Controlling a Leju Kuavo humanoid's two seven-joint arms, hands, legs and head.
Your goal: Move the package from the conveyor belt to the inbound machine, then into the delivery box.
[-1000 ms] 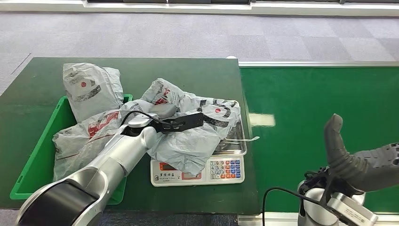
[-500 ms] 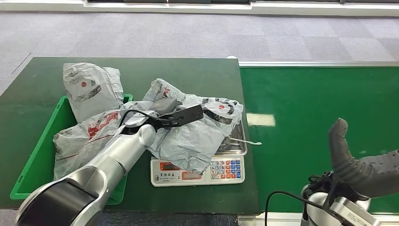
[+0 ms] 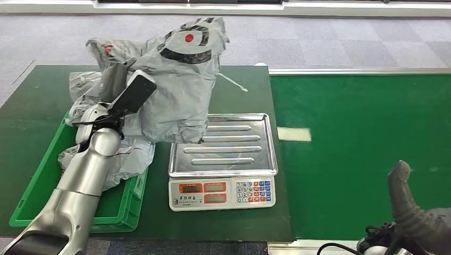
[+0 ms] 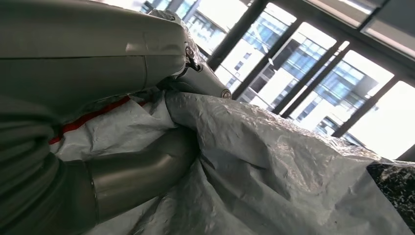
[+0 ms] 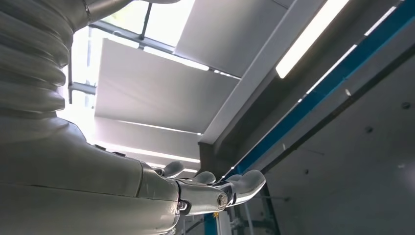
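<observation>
Left hand [image 3: 119, 93]: raised above the near-left part of the dark green table [image 3: 32, 101], fingers closed on a grey plastic package [image 3: 175, 79] with black and red print; in the left wrist view the thick thumb [image 4: 142, 171] presses into the crumpled film while the other fingers lie over the top fold, so the package [image 4: 274, 161] is clamped between them. Package: held clear of the table, hanging to the right of the hand, its lower edge above the far-left corner of the scale tray without visible contact. Weighing scale [image 3: 223, 194]: white body, keypad and red displays at the front, bare ribbed steel tray [image 3: 226, 146]. Green bin [image 3: 40, 186]: beside the scale on its left, holding further grey packages [image 3: 125, 156]. Green conveyor belt [image 3: 361, 143]: adjoining the table on the right. Right hand [image 3: 412, 210]: low at the near-right corner over the belt, thumb upright; in the right wrist view its fingers [image 5: 244, 183] are extended, slightly apart, holding nothing.
</observation>
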